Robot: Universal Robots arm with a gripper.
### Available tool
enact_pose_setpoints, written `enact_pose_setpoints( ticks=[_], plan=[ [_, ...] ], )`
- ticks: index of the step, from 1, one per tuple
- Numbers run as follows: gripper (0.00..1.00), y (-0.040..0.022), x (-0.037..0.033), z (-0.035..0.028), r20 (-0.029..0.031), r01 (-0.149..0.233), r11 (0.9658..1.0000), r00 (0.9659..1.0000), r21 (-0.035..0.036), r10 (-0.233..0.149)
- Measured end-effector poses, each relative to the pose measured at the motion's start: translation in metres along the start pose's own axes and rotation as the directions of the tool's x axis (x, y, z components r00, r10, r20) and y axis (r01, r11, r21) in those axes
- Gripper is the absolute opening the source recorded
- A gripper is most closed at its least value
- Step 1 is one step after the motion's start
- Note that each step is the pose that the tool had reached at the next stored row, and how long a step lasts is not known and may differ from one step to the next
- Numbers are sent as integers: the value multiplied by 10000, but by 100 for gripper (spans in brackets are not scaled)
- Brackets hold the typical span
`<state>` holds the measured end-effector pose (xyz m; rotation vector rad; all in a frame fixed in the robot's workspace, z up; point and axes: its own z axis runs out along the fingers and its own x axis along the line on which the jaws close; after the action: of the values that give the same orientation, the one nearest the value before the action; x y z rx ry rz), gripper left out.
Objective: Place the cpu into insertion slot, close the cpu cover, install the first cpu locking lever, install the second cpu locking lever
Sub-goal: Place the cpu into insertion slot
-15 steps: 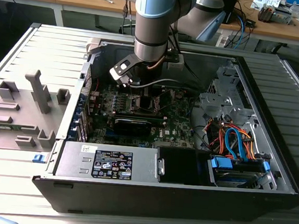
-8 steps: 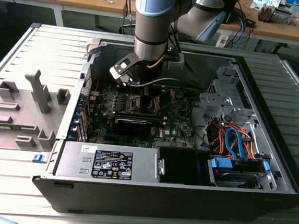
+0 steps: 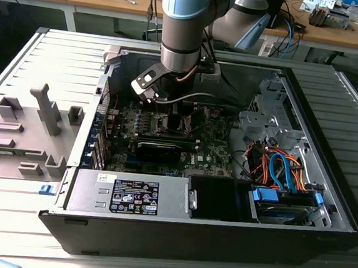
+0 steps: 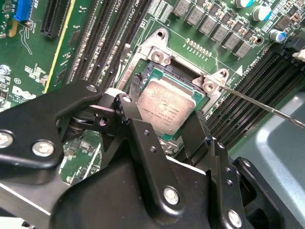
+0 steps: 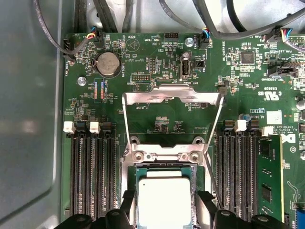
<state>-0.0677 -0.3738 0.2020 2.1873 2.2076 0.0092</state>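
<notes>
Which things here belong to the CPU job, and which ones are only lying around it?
For the job:
cpu, lying in the insertion slot
cpu cover, standing open
locking lever
gripper, at the cpu

Just there:
memory slots
coin battery
power supply
drive cables

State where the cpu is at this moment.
In both wrist views the cpu lies in the insertion slot, straddled by the tool, with long memory slots either side and the open cpu cover beside it.
</notes>
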Motion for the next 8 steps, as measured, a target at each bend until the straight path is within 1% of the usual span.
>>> enact_pose_setpoints(
  ticks=[8],
  plan=[
    [62, 0, -13, -6, 1, 0, 10000, 10000, 1, 0]
  ],
)
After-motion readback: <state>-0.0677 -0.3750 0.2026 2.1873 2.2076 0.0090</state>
